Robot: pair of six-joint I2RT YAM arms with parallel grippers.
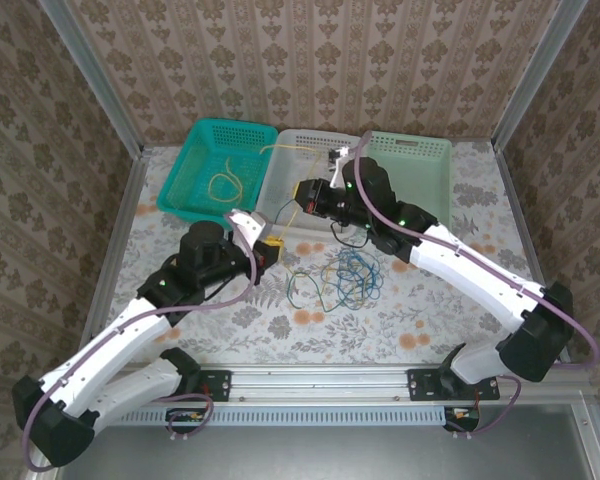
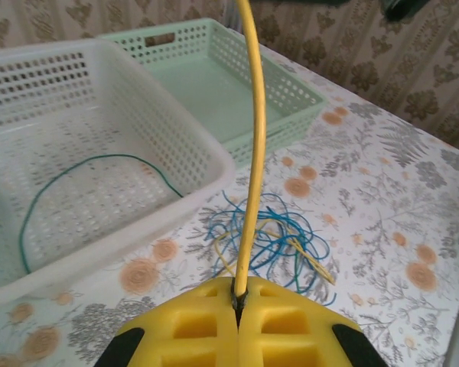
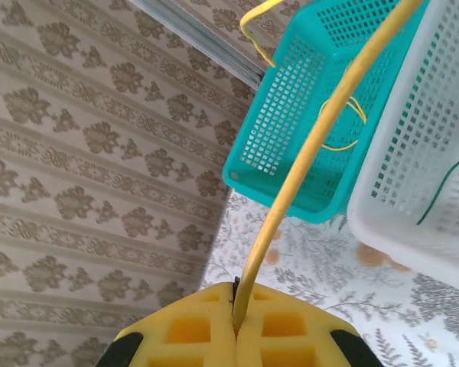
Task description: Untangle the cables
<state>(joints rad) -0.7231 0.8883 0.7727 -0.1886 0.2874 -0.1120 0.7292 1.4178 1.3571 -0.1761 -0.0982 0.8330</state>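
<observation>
Cables (image 1: 346, 277) in blue, green and yellow lie tangled on the floral surface (image 1: 280, 322), just in front of the white basket (image 2: 214, 164). The left gripper (image 2: 237, 297) is clenched on a yellow cable (image 2: 252, 153) that rises from its closed fingers. The right gripper (image 3: 236, 298) also grasps a yellow cable. A green cable (image 2: 84, 160) lies in the white basket, and a yellow loop (image 1: 223, 183) lies in the teal basket (image 1: 185, 170).

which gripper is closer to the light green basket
Right. The right gripper hangs over the white basket next to the light green basket; the left gripper is farther, over the table.
</observation>
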